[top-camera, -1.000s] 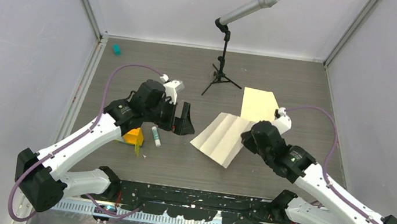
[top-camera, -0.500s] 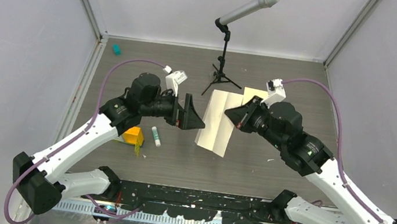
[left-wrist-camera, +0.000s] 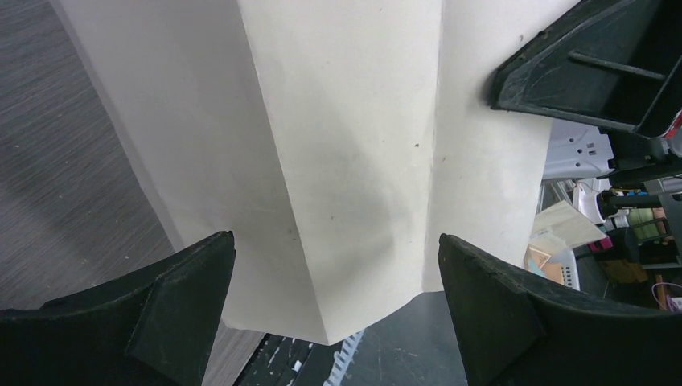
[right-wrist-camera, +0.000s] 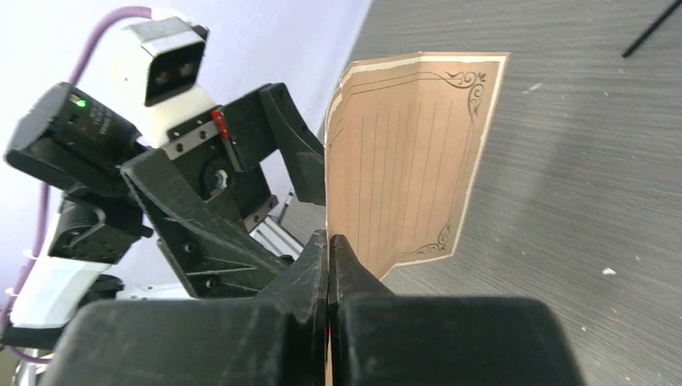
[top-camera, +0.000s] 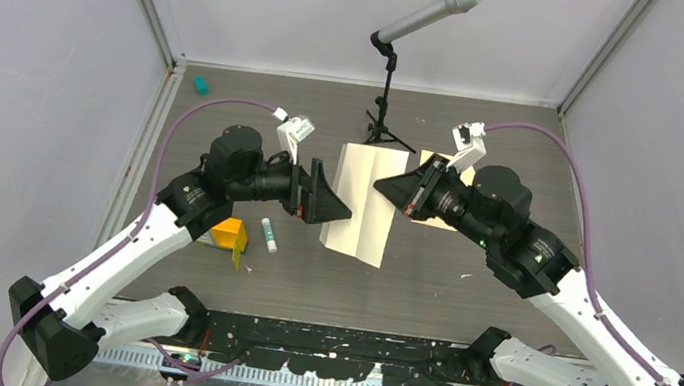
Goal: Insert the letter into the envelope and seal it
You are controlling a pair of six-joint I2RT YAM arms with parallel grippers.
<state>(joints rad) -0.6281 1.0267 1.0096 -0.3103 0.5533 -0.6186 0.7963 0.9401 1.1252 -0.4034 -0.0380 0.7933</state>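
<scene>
Here, the right end effector is fully closed, pinching the right edge of the letter. This is a tri-folded lined sheet, held clear of the worktop with its long axis running near to far. The left end effector faces it from the left, fingers spread to their widest and gripping nothing. In its wrist view the sheet fills the gap between the fingers, though contact cannot be judged. The envelope lies flat on the worktop to the far right of the letter, mostly hidden under the right arm, which is therefore the nearer arm to it. Both forearms reach inward, wrists roughly level, end effectors pointing at one another across the sheet. Judged step: a handover or regrasp comes before insertion.
</scene>
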